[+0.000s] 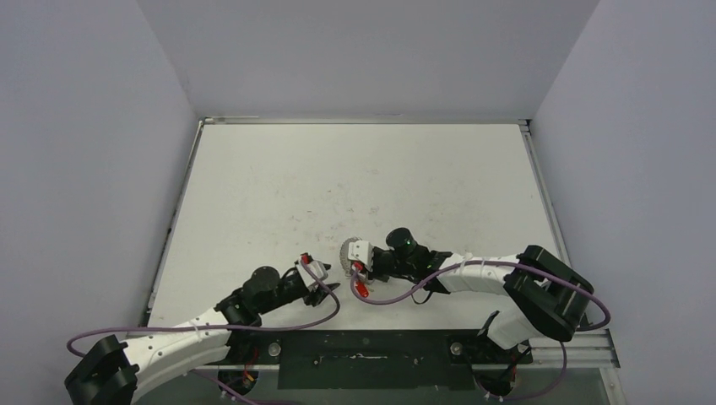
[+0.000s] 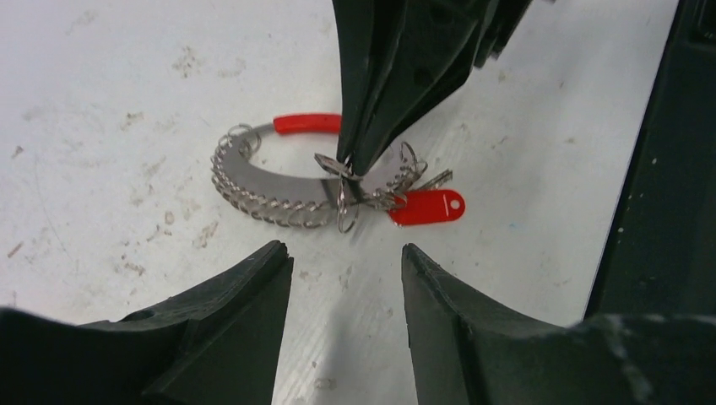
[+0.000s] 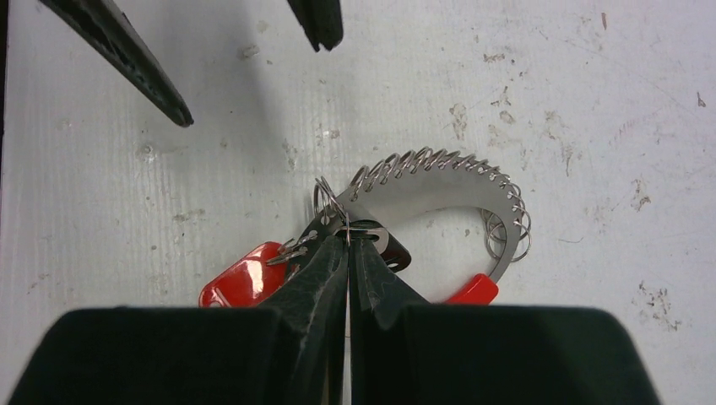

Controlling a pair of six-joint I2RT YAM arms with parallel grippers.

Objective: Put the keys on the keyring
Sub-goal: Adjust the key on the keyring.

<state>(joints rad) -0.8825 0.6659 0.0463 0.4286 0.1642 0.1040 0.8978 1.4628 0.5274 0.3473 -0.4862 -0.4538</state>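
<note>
The right hand is clamped on the keyring, which is held above the counter. The left hand hovers near it, fingers apart.

From above, the keyring is a small grey smudge half under the right gripper; a red tag hangs on it. In the left wrist view that gripper's fingers cover part of the ring's arc. In the right wrist view they hide most of the red sleeve and part of the red tag. Which small piece the closed tips pinch cannot be told.
</note>
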